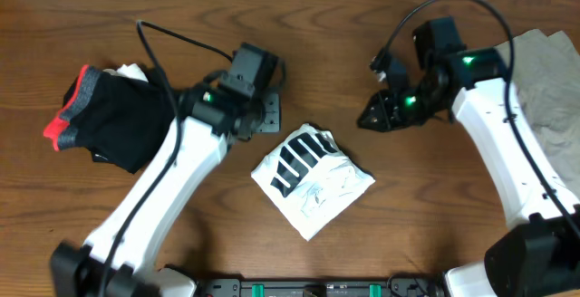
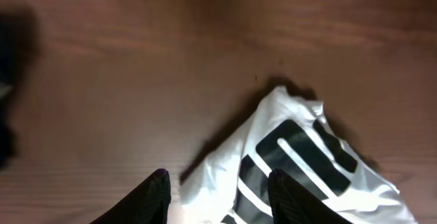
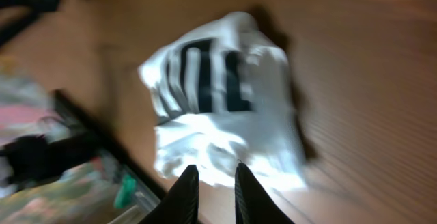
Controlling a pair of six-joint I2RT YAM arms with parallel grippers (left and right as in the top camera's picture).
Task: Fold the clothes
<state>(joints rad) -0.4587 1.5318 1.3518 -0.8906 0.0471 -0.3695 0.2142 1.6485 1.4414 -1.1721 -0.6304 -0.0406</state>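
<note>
Overhead and at the left wrist view's left edge is a black garment (image 1: 118,120) shown; the folded T-shirt (image 1: 313,175) lies unheld, left gripper (image 2: 218,177) parted, right gripper (image 3: 216,169) narrowly parted.

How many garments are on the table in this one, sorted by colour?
T-shirt, white with black lettering: 1
Black garment, red trim: 1
Grey cloth: 1
Total: 3

White-shelled arms (image 1: 181,179) carry black joints (image 1: 249,69), cables (image 1: 181,39), left hand (image 2: 218,197) and right hand (image 3: 213,191).
</note>
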